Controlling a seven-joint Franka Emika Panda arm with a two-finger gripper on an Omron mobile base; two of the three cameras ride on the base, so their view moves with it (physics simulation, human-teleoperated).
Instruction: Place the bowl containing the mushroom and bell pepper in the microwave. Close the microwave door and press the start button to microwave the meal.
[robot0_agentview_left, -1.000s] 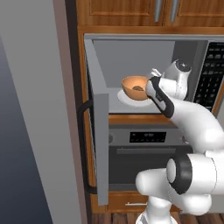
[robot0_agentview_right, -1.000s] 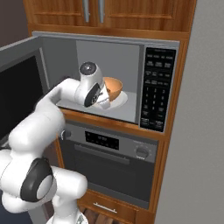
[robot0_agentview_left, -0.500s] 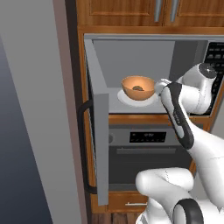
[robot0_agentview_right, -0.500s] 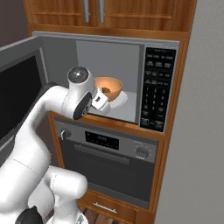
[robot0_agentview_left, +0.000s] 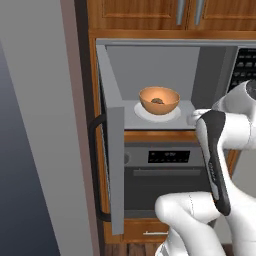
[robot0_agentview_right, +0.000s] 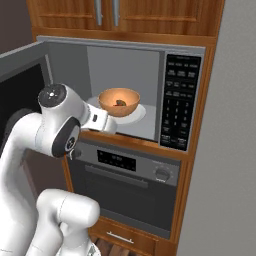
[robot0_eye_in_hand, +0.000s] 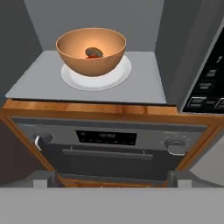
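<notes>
Wide grey microwave (robot0_agentview_right: 150, 90) set into the wood cabinetry above a grey oven (robot0_agentview_right: 130, 185), cavity exposed. Microwave door (robot0_agentview_left: 112, 150) swung fully out to the left, edge-on in the left base view, its curved black handle (robot0_agentview_left: 95, 170) on the outer face. White turntable plate (robot0_eye_in_hand: 96, 74) on the cavity floor, with the bowl (robot0_eye_in_hand: 91, 50) seated squarely on it — placement looks done. Inside the bowl, brown mushroom (robot0_eye_in_hand: 92, 52) over a sliver of red bell pepper (robot0_eye_in_hand: 90, 57), touching or nearly so. Gripper (robot0_agentview_right: 107, 125) out in front of the cavity's lower lip, well clear of the bowl, spread wide and carrying nothing.

Next likely the door swing. Risks, as judgement only: elbow and forearm sit between door and opening, so a careless sweep could pin the arm or knock the bowl off its plate; a push near the hinge rather than the free edge could leave the door ajar — then the start key on the black keypad (robot0_agentview_right: 179, 102) may do nothing.
</notes>
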